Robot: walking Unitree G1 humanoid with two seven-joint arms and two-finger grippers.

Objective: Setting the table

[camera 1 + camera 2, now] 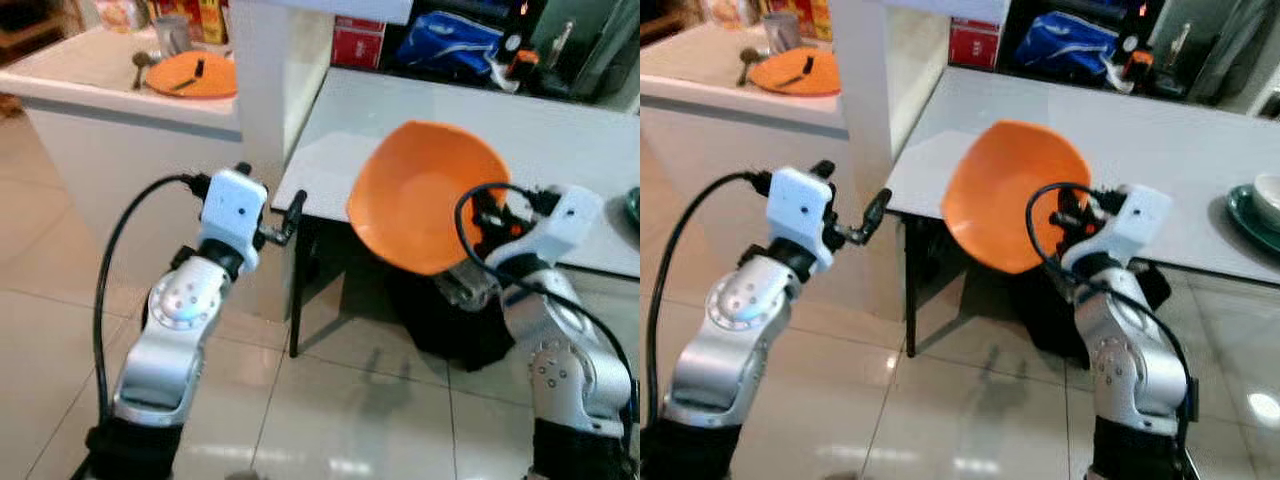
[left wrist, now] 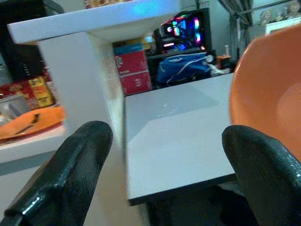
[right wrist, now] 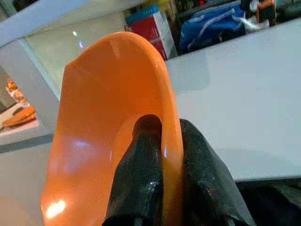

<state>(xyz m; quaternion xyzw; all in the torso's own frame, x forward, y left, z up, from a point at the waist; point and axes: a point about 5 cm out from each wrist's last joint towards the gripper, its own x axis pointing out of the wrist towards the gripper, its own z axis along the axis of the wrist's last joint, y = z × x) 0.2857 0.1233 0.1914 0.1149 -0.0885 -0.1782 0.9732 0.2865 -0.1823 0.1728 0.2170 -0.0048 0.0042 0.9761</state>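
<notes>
While jaw-clamped, orange bowl [image 1: 425, 195] tilted.

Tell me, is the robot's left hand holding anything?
No, the left gripper has its black fingers spread wide with nothing between them, while the right gripper pinches the orange bowl's rim.

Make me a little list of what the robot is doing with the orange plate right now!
holding: right tool pinches the rim of the orange plate, one finger on each side
plate tilt: tipped up on edge, in the air by the near edge of the white table
other arm: left tool open, holding nothing, near the table corner
on the counter: another orange plate
also on table: green dish at the far right
</notes>
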